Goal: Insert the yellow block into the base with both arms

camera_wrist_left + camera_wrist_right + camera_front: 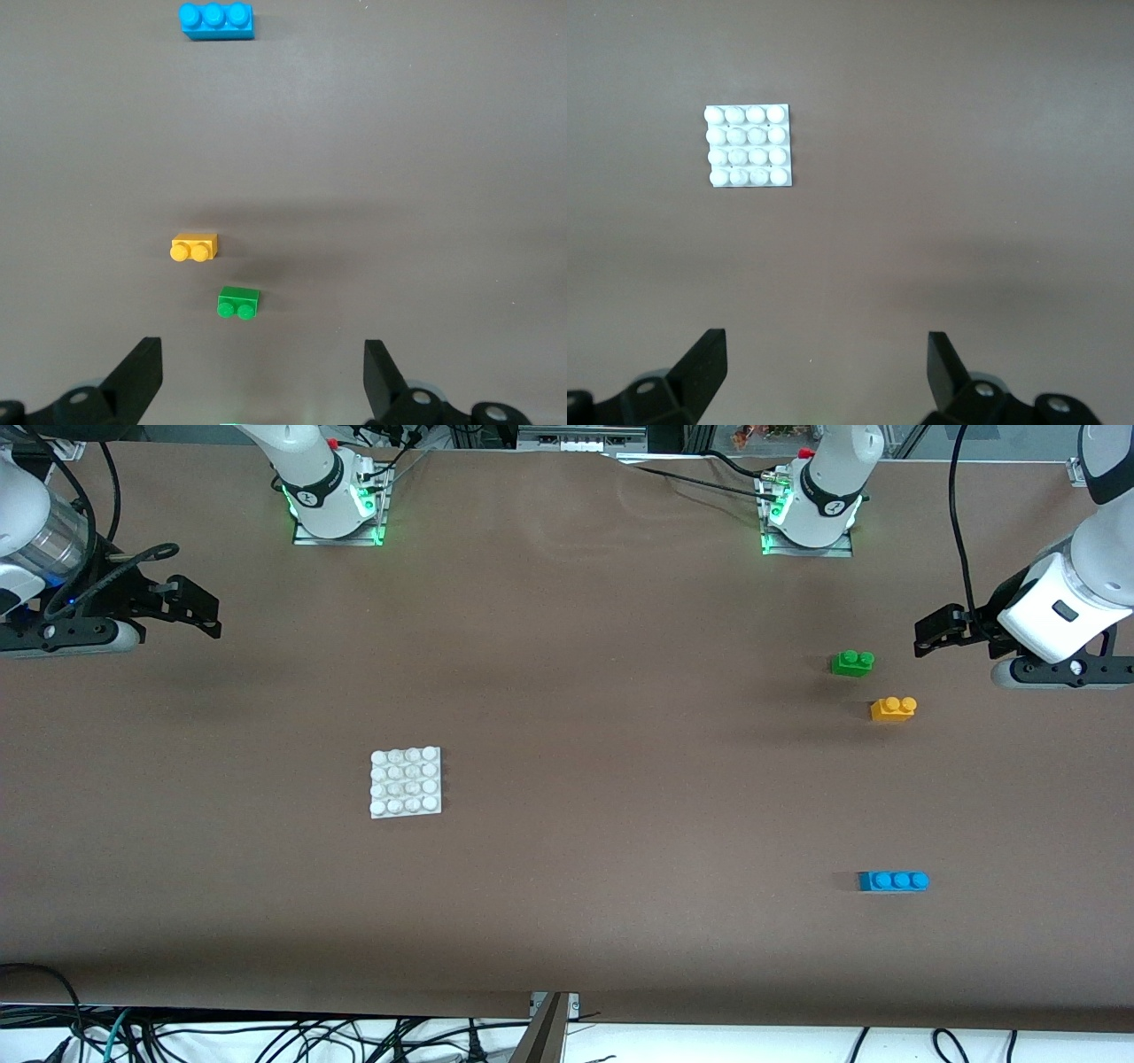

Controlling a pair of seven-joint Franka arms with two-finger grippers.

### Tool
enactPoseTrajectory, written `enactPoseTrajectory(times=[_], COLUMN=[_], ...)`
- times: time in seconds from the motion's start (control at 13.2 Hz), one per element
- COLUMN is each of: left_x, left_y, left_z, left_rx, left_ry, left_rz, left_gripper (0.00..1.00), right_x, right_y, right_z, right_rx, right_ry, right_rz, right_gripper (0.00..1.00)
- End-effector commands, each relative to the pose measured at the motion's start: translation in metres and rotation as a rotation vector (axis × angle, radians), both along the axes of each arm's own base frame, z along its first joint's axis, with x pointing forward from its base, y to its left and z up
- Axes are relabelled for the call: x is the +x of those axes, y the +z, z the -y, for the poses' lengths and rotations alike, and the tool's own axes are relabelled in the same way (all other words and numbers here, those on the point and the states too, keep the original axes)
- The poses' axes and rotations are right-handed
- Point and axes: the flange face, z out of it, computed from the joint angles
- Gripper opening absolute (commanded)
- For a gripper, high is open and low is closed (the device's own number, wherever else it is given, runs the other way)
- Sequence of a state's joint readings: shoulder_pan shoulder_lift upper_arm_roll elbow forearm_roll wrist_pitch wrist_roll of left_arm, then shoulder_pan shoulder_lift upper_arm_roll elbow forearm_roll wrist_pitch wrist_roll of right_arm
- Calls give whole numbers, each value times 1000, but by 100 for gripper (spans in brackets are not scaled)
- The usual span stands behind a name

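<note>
The yellow block point(893, 708) point(194, 247), a small two-stud brick, lies on the brown table toward the left arm's end. The base point(406, 782) point(748, 146), a flat white plate with a 4x4 grid of studs, lies toward the right arm's end, well apart from the block. My left gripper point(930, 636) point(262, 359) hangs open and empty over the table at its own end, short of the green brick and the yellow block. Over bare table at the other end, my right gripper point(208, 613) point(826, 350) hangs open and empty, away from the base.
A green two-stud brick point(852, 662) point(238, 303) sits beside the yellow block, slightly farther from the front camera. A blue three-stud brick point(893, 880) point(216, 20) lies nearer the front camera. Cables trail past the table's front edge.
</note>
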State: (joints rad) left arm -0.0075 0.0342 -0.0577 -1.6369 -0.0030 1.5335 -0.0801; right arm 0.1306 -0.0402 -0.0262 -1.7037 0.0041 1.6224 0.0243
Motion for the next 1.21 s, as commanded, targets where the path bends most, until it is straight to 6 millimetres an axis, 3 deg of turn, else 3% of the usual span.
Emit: enactPoseTrajectory(times=[0.0,1.13], left_x=[1,0], left_y=[8,8], left_z=[2,-1], left_rx=[3,3], left_ry=[-11,-9], left_rz=[1,1], left_gripper=[100,100], right_x=[-12,-15], right_y=[4,-5], right_z=[2,0], right_rx=[10,7], right_ry=[4,13], right_rz=[-3,-10], right_gripper=[100,100])
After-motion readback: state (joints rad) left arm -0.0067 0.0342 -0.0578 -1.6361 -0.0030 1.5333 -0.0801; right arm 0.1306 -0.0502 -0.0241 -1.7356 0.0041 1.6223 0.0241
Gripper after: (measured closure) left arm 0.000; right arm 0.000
